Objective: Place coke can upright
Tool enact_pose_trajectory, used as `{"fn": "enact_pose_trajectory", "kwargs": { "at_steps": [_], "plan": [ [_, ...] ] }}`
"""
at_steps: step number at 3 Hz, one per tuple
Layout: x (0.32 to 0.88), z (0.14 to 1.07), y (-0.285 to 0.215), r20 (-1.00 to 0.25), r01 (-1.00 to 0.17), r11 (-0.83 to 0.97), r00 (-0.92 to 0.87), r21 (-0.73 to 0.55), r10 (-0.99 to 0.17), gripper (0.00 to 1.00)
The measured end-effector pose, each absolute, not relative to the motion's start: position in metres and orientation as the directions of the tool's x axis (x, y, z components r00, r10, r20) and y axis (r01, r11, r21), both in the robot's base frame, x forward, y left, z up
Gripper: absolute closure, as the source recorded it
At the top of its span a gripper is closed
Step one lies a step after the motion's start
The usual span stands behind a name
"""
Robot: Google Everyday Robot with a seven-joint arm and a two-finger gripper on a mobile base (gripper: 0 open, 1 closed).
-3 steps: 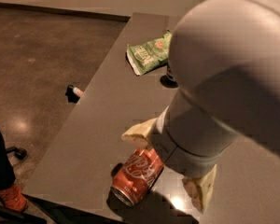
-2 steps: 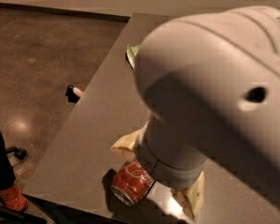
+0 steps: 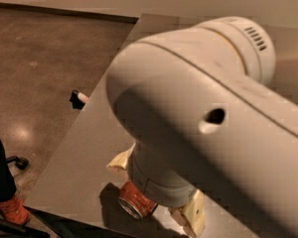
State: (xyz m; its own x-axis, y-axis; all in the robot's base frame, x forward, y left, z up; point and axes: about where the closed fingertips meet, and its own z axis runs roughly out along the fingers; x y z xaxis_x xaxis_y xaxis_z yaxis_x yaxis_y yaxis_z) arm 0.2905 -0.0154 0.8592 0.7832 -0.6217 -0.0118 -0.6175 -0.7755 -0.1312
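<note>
Big white arm (image 3: 223, 133) fills the shot, and down below it the gripper (image 3: 155, 189) is right over the coke can (image 3: 134, 202), close to the table's (image 3: 74, 167) near edge, toward the near-left corner. The can lies on its side, silver end pointing at that near edge. The pale fingers (image 3: 191, 216) stand spread apart, one on each side of the can's body, not clamped on it as far as I can see (the wrist hides the actual contact line). So by my read this is the grasp step. The next move calls for closing on the can's body, lifting it clear, turning it end-down and setting it away from the edge.
</note>
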Motion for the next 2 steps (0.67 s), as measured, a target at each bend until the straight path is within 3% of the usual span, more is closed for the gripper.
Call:
{"fn": "enact_pose_trajectory", "kwargs": {
  "at_steps": [2],
  "plan": [
    [0.2995,0.8455,-0.0062,-0.046,-0.628,-0.774,0.778,-0.082,-0.627,0.02]
  ]
}}
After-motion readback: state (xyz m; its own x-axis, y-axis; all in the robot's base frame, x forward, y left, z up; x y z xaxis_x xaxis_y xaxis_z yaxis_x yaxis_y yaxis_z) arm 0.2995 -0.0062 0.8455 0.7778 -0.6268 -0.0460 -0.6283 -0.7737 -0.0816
